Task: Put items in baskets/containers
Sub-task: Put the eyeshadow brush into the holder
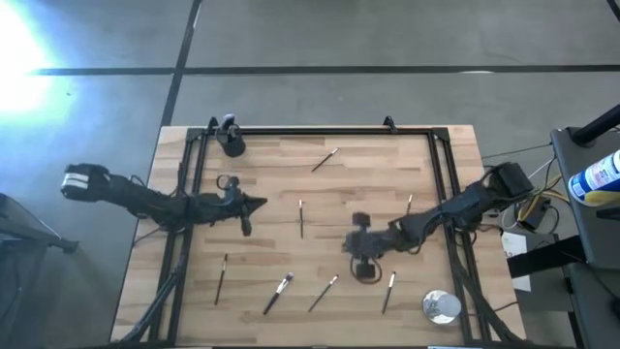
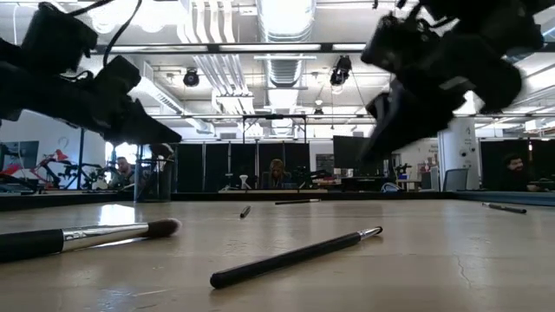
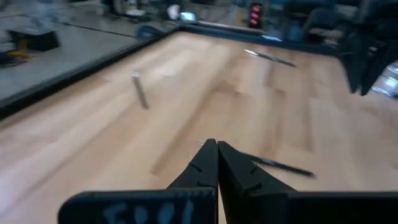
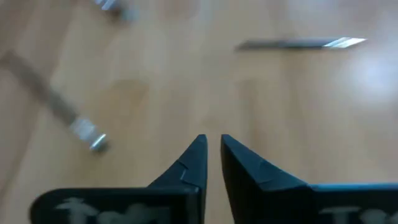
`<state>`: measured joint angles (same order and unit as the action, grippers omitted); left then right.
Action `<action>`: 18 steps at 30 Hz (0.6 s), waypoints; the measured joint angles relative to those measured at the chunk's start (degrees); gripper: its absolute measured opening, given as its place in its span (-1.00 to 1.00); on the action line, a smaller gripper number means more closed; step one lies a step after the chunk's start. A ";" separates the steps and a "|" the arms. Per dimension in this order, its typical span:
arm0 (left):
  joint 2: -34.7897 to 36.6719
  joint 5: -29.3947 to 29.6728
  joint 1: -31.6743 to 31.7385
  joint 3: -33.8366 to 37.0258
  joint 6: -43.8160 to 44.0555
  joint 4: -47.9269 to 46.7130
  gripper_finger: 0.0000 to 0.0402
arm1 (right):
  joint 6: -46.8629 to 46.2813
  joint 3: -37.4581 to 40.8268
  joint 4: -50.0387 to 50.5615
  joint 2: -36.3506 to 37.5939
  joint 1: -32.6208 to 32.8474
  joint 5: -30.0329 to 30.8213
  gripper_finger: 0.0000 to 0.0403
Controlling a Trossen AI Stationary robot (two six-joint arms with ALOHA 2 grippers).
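Note:
Several slim makeup brushes lie flat and scattered on the wooden table: one near the far edge [image 1: 325, 160], one mid-table [image 1: 300, 218], a fluffy-headed one [image 1: 279, 293] and thin ones [image 1: 323, 293] [image 1: 388, 291] along the near side. The small black cup [image 1: 232, 145] stands at the far left corner. My left gripper [image 1: 260, 204] hovers shut over the table's left half, pointing right. My right gripper [image 1: 363, 260] hangs slightly open above the near-middle, over bare wood between brushes [image 4: 298, 43] [image 4: 62, 112]. In the low view both grippers [image 2: 173, 137] [image 2: 377, 143] are well above the table.
A shiny silver round object [image 1: 441, 306] sits at the near right corner. A black frame [image 1: 310, 131] runs round the table's edges. More brushes lie at the left [image 1: 221, 278] and right [image 1: 409, 204]. Bare wood shows between the two grippers.

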<state>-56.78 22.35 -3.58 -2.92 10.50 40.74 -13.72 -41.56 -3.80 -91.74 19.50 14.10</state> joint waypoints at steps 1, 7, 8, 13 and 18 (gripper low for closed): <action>-0.69 -0.12 -1.23 0.00 -0.01 0.50 -0.99 | -0.12 -0.35 -1.01 -1.70 0.72 -1.88 -0.71; -6.47 -0.01 -6.69 -1.44 0.32 4.04 -0.99 | 0.62 -4.08 -3.23 -11.53 3.21 -9.98 -0.43; -7.50 0.55 -7.18 -1.87 0.36 4.76 -0.99 | 1.06 -4.95 -3.09 -12.47 3.34 -11.21 -0.39; -13.40 1.77 -7.74 -5.06 0.40 5.68 -0.99 | 3.96 -8.56 -1.30 -15.04 3.86 -13.74 -0.29; -19.92 2.05 -7.74 -8.56 0.31 5.93 -0.99 | 5.16 -9.31 0.60 -14.82 3.86 -13.74 -0.36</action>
<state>-76.70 24.40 -11.32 -11.48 10.81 46.67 -8.55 -50.87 -3.20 -106.56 23.35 0.36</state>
